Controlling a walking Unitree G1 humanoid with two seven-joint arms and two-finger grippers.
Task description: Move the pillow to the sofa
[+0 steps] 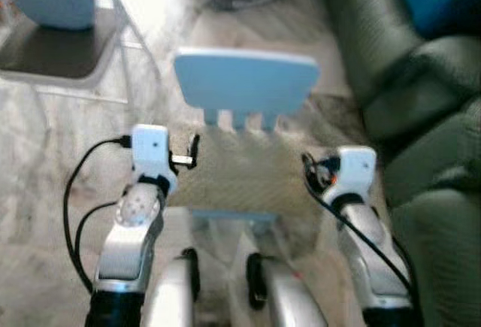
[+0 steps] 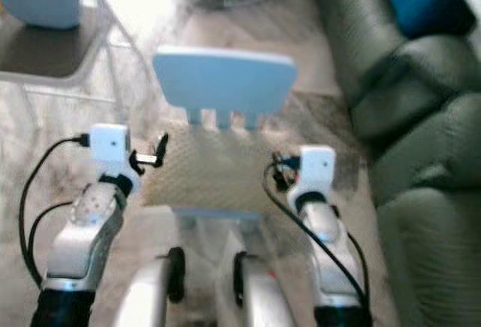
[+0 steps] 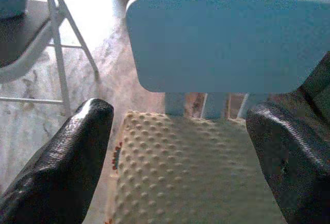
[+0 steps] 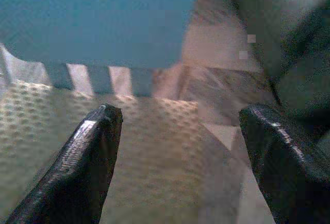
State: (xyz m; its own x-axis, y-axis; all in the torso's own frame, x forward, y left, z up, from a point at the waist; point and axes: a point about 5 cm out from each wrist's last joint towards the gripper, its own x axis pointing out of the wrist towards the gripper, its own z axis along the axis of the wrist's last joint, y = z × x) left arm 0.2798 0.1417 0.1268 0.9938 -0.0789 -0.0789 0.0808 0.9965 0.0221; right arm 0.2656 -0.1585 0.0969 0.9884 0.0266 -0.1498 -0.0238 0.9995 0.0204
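Two end effectors raised either side of pillow, lying on seat of blue chair, apparently ready to clamp from both flanks. Sofa just right; pale marbled floor, folding chair at left. Left end effector: fingers apart, straddling bumpy pillow. Right end effector: fingers apart too, over pillow's sofa-side edge.

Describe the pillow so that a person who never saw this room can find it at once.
Left of the dark green sofa stands a small light blue chair. The pillow lies flat on its seat, between the open left gripper and right gripper. Its beige, dotted surface sets it apart.
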